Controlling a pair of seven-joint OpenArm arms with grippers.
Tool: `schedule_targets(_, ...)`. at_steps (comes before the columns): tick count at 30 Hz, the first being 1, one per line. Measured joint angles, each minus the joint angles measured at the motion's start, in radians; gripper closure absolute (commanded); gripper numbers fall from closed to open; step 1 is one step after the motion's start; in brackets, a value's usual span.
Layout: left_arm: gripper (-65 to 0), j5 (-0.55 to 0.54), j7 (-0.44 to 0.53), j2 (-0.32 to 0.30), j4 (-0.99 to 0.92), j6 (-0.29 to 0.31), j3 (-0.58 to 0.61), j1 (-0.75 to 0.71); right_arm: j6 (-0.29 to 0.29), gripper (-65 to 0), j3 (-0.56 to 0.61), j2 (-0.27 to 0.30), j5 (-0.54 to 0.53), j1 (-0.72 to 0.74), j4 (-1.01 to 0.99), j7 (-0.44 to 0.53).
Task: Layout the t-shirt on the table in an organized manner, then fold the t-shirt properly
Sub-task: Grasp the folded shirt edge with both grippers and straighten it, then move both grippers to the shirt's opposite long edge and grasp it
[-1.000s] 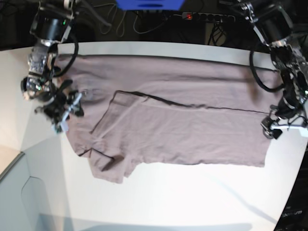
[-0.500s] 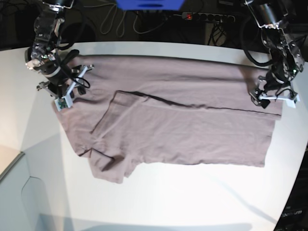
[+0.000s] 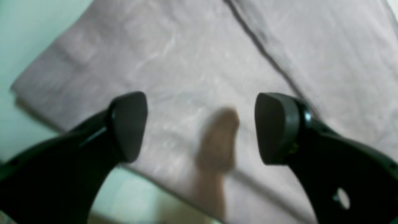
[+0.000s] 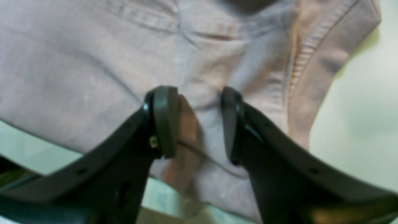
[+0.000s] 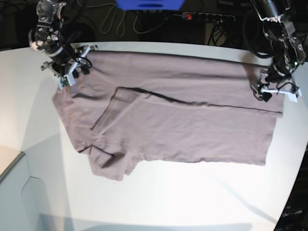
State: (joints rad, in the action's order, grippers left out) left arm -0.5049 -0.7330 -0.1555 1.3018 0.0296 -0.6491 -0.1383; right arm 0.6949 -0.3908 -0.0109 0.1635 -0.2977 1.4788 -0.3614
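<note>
shirt [image 5: 183,120]: mauve-brown t-shirt spread flat across the far half of the table, long side running left to right; the near portion is folded over the far layer, leaving a dark fold edge across the middle
sleeve [image 5: 108,163]: sticks out at the near left of the shirt, a little rumpled
table [image 5: 192,197]: glossy white top, bare along its near side and its left side; far edge curves just behind the shirt
right claw [image 4: 199,124]: at the far left corner of the shirt in the base view [image 5: 72,72]; fingers stand a narrow way apart with a pinch of cloth rising between them, and the pads look to touch the fabric; whether the cloth is truly clamped i cannot tell from these blurred frames
collar seam [image 4: 303,53]: ribbed stitched band running just right of the right claw in its wrist view, beside the shirt's edge
left claw [image 3: 199,127]: at the far right end of the shirt in the base view [image 5: 272,91]; fingers spread wide, nothing between them, hanging over the cloth near its edge
fold edge [image 3: 264,53]: dark line crossing the cloth beyond the left claw's right finger
brown smear [image 3: 217,149]: blurred patch on the cloth between the left claw's fingers; what it is i cannot tell
power strip [image 5: 207,17]: lies on the dark floor beyond the far table edge, with cables beside it
</note>
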Motion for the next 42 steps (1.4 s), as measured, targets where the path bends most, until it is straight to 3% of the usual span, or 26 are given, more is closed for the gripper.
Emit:
schedule_targets(11,-52.8,0.021,-0.059,0.042,0.159,-0.026,-0.002,-0.132,-0.001,-21.9,0.002,0.020,-0.015,-0.065,0.013,0.027)
schedule_targets(16,-52.8,0.021,-0.071,0.043,0.205,-0.026,-0.002,-0.147,0.000,-22.1,-0.011,0.016,-0.010,-0.092,0.013,0.087)
schedule_targets(22,-52.8,0.019,-0.079,0.058,0.334,-0.027,-0.002,-0.165,0.000,-22.2,-0.073,-0.001,0.020,-0.078,0.092,0.063)
schedule_targets(27,-52.8,0.019,-0.075,0.056,0.428,-0.027,-0.001,-0.143,0.000,-22.2,-0.077,-0.003,0.012,0.021,0.154,0.076)
schedule_targets(32,-52.8,0.027,-0.077,0.050,0.424,-0.027,-0.002,-0.013,0.000,-22.3,-0.077,0.002,0.021,0.181,0.088,0.058)
schedule_targets(36,-52.8,0.022,-0.080,0.027,0.355,-0.017,0.011,0.106,0.001,-22.3,-0.067,0.021,0.023,0.355,-0.056,0.076)
schedule_targets(42,-52.8,0.031,-0.069,-0.028,0.110,-0.026,0.012,0.282,-0.003,-26.9,-0.079,0.082,0.161,0.581,-0.415,0.071)
